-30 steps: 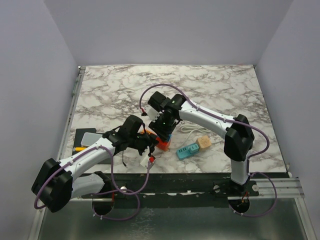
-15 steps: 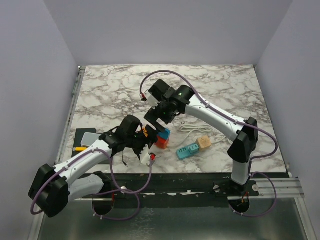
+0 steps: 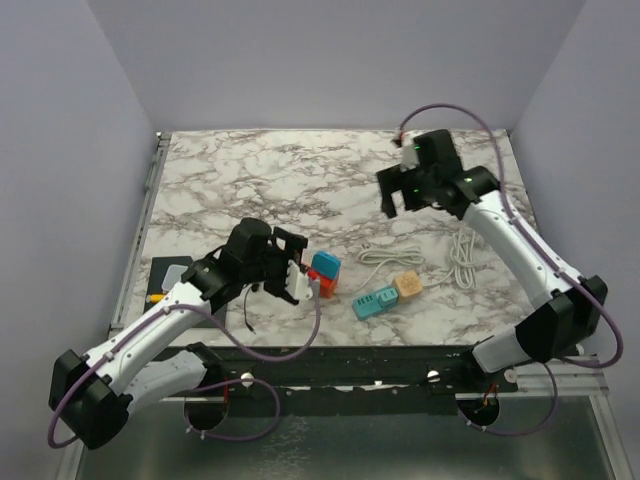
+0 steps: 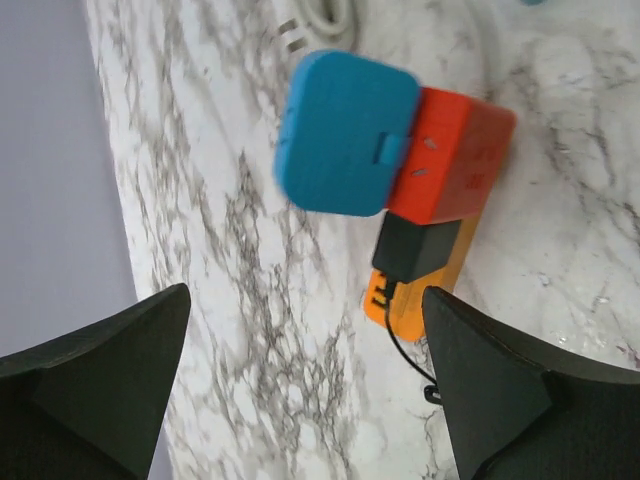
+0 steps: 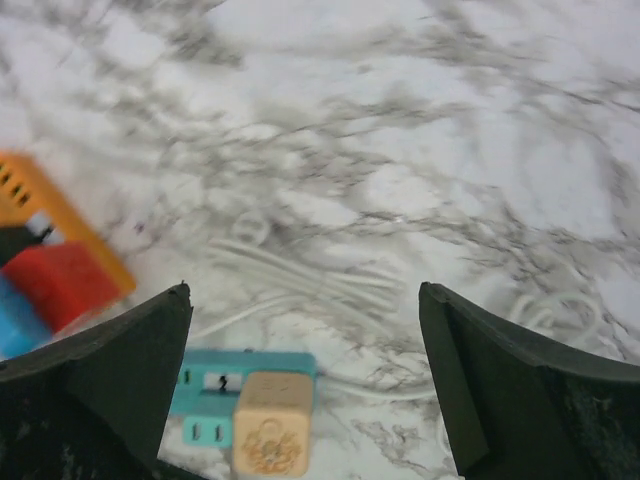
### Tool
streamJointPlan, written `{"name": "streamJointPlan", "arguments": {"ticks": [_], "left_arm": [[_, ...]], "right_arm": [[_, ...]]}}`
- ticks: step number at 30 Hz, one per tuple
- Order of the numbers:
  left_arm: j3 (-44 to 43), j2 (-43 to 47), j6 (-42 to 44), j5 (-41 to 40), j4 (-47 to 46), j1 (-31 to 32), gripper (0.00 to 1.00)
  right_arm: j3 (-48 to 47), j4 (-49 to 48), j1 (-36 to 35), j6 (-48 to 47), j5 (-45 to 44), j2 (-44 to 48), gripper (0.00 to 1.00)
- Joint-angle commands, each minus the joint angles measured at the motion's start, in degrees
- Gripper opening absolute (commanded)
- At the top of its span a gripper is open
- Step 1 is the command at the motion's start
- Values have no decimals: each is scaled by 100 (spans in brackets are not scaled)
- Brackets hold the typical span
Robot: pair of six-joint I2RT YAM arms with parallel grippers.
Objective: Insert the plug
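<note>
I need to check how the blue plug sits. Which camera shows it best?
The left wrist view: the blue plug sits large and unobstructed, butted against the red block. The top external view shows the plug small. The right wrist view catches only a blurred sliver at its left edge.

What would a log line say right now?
left end effector: open beside blue plug | right end effector: open, empty | blue plug: joined to red block on orange power strip

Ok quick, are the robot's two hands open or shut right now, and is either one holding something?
Left gripper: open, holding nothing.
Right gripper: open, holding nothing.
</note>
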State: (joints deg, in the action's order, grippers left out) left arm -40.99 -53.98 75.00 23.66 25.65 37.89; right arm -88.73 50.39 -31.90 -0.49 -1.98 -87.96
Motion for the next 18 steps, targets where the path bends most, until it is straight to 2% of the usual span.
{"name": "streamJointPlan", "arguments": {"ticks": [1, 3, 6, 8, 11, 13, 15, 18], "left_arm": [[-592, -662, -2533, -1506, -621, -179, 99], [-842, -1017, -3245, -1840, -968, -577, 99], [-1246, -1514, -4534, -1531, -1599, -1694, 99], [-1515, -1891, -5137, -1322, -1942, -2368, 99], [-1631, -2457, -5933, -1305, -2387, -2876, 99], [-1513, -2731, -6427, -1368, -2834, -3124, 99], [-1205, -2900, -6969, -1426, -3481, -3386, 99], [-703, -3091, -7227, -1474, -4221, -3545, 99]], "right_arm": [[1194, -1890, 1444, 761, 5, 988, 100], [1805, -2492, 1903, 836, -124, 1284, 100], [2401, -3087, 2297, 914, -230, 1461, 100], [2682, -3366, 2414, 1011, -616, 1475, 100], [3477, -4305, 2485, 1154, -2037, 1623, 100], [4445, -5615, 2637, 820, -1986, 1921, 100], [5332, -6768, 2680, 564, -2379, 2081, 100], [5979, -7535, 2978, 779, -2392, 1967, 100]]}}
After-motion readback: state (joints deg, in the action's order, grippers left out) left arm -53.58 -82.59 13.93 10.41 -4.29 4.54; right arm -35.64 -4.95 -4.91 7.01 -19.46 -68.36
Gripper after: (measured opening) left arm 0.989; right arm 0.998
